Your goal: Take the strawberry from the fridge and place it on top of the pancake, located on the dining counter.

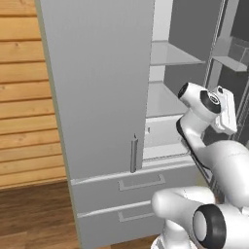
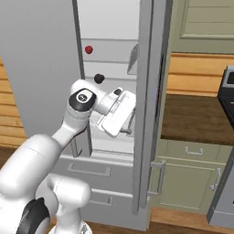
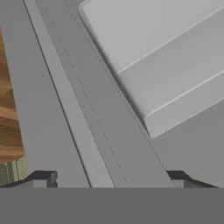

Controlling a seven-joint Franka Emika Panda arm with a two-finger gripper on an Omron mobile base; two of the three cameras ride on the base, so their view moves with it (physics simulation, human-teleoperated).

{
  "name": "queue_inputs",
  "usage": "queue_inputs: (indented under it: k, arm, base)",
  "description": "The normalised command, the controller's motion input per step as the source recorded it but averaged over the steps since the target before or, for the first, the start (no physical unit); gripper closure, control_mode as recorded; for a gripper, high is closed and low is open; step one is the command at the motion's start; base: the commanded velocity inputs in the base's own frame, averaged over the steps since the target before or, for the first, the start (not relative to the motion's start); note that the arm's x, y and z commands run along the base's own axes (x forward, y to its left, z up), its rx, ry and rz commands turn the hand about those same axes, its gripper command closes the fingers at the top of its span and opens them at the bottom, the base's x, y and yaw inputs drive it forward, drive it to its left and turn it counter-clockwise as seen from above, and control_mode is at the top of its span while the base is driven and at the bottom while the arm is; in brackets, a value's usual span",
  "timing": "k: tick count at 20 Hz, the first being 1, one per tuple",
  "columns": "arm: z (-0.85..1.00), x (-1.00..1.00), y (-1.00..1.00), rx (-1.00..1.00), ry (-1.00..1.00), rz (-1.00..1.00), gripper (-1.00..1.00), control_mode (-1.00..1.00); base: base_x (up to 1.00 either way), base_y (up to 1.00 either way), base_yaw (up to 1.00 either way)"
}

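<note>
Fridge [image 2: 41, 68] stands with one door open, white shelves showing. Strawberry [image 2: 89, 49] sits on an upper shelf, upper centre of the right base view; dark round fruit [image 2: 98, 78] on the shelf just below it. End effector [image 2: 130, 123] is in front of the fridge opening at mid-frame, below both fruits, apart from them. Hand view shows the fingertips [image 3: 43, 178] set wide apart, nothing between them.

Home kitchen: tall grey fridge [image 1: 97, 87], green cabinets [image 2: 192, 169], wooden countertop [image 2: 194, 116], plank walls [image 1: 24, 97].
</note>
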Motion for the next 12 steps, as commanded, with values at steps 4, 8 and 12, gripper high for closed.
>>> queue_inputs:
  k: [4,8,12]
  arm:
    - [0.0,-0.07,-0.39,0.03,0.0,0.11,-1.0,-1.0]
    - [0.0,-0.23,0.32,0.0,0.01,0.2,-1.0,-1.0]
    - [0.0,-0.21,0.97,-0.01,0.0,0.28,-1.0,-1.0]
  base:
    - [0.0,0.0,0.0]
    - [0.0,0.0,0.0]
    - [0.0,0.0,0.0]
